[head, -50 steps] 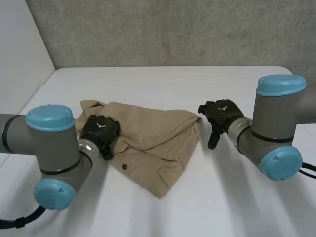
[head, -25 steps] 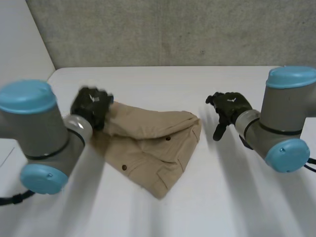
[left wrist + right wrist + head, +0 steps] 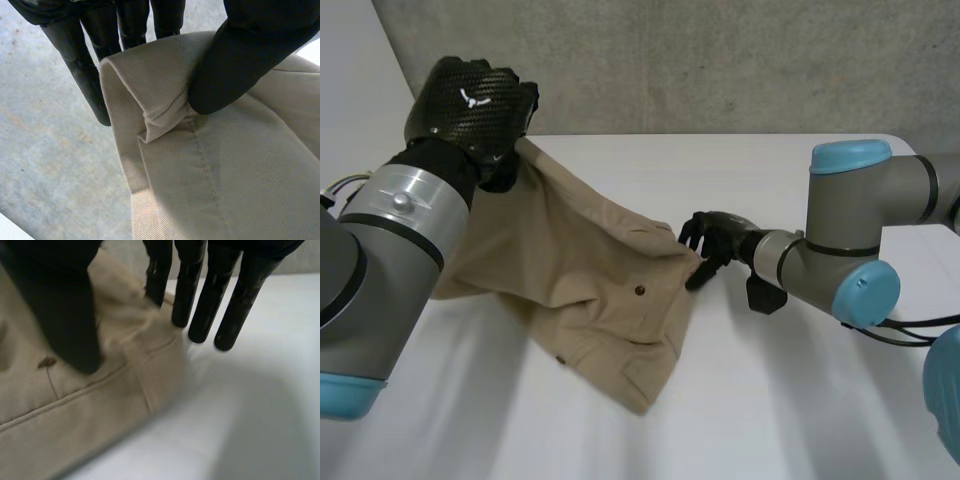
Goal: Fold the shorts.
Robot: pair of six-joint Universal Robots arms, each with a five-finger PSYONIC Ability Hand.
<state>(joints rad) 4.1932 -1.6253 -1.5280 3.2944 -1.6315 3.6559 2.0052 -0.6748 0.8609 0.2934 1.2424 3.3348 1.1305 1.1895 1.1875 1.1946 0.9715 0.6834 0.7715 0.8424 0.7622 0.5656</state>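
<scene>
1. A white table [image 3: 790, 400] bears the tan shorts [image 3: 590, 290], whose nearest corner lies flat at 6 o'clock of the cloth
2. At 3 o'clock of the shorts the right hand [image 3: 715, 235] meets their edge: its thumb [image 3: 65, 315] lies on the cloth and its fingers [image 3: 200, 300] reach straight over the hem, gripping nothing
3. At 11 o'clock the left hand [image 3: 470, 105] holds a corner up off the table, the hem pinched between thumb [image 3: 240, 65] and fingers [image 3: 87, 75]
4. A grey concrete wall [image 3: 720, 60] stands behind
</scene>
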